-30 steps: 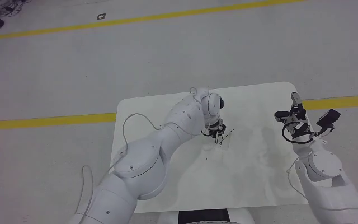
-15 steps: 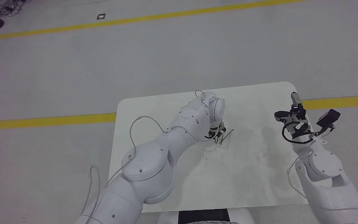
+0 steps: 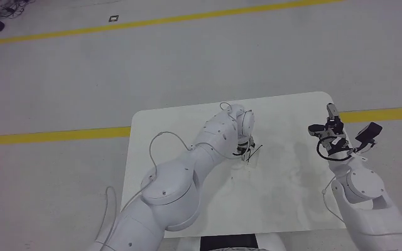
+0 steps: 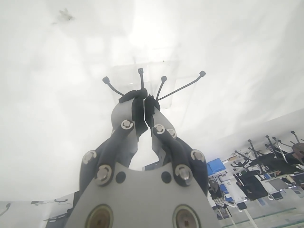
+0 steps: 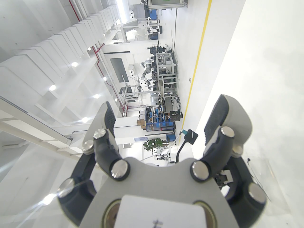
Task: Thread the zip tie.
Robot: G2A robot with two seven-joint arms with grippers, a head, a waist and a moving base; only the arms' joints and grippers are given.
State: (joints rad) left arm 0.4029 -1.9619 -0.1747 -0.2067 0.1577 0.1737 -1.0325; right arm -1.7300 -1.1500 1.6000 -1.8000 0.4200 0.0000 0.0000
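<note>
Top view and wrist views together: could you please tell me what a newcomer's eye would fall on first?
First comes the left gripper, shut beside several black zip ties whose heads fan out from a clear holder on the middle of the white table. Next is the right gripper, open and empty, held at the table's right edge.

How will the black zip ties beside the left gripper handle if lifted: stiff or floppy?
Probably springy, not limp: the zip ties fan out from the clear holder in gentle curves without drooping. Likely light, being thin strips. They may slip or splay, since they are thin and spread apart.
</note>
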